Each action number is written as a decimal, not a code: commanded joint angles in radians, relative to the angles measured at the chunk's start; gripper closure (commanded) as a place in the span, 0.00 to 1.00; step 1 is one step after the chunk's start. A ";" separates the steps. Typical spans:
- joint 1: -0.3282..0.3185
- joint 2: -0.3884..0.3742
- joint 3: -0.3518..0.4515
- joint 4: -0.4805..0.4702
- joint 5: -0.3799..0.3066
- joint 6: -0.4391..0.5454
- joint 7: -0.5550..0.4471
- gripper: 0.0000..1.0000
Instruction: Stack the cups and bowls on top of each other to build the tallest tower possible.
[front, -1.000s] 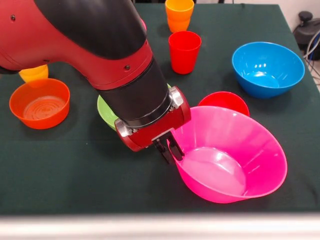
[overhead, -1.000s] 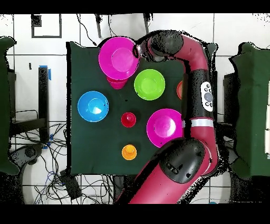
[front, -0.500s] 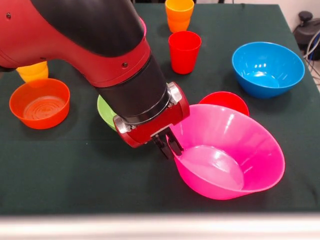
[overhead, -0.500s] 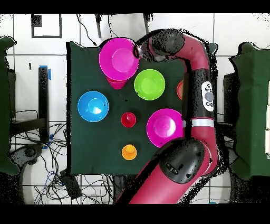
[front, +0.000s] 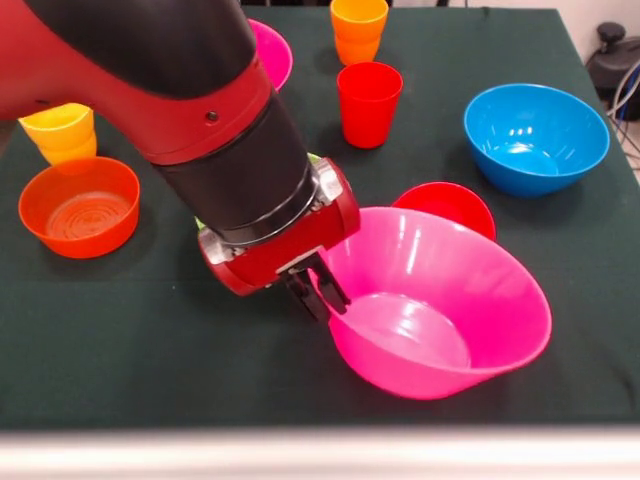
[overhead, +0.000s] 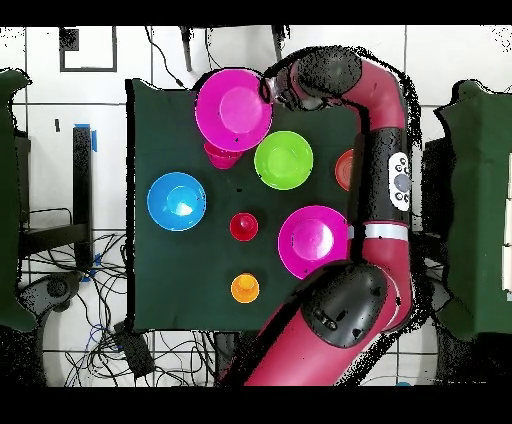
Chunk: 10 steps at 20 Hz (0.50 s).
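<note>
My gripper (front: 318, 293) is shut on the near-left rim of a large hot-pink bowl (front: 440, 310), which hangs tilted near the table's front edge. In the overhead view the same gripper (overhead: 266, 92) sits at the right rim of that pink bowl (overhead: 233, 108). Just behind it stands a small red bowl (front: 445, 205). The lime-green bowl (overhead: 283, 159) is almost wholly hidden by the arm in the front view. A red cup (front: 369, 103), an orange cup (front: 358, 30) and a yellow cup (front: 62, 132) stand upright. No tower shows.
A blue bowl (front: 537, 135) stands at the right and a translucent orange bowl (front: 80, 205) at the left. A second hot-pink bowl (front: 268, 50) sits at the back behind the arm. The table's front edge (front: 320, 425) runs close under the held bowl.
The gripper has carried the pink bowl leftward in the front view, toward the green bowl. The other bowls and cups have not moved.
</note>
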<state>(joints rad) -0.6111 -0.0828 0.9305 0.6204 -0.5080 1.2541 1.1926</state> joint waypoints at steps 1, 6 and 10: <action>0.055 -0.011 0.053 -0.154 -0.047 0.129 -0.325 1.00; 0.080 0.035 0.113 -0.247 -0.092 0.169 -0.343 1.00; 0.093 0.051 0.176 -0.305 -0.151 0.220 -0.344 1.00</action>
<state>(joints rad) -0.5645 -0.0528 1.0178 0.4235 -0.5547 1.3278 1.1926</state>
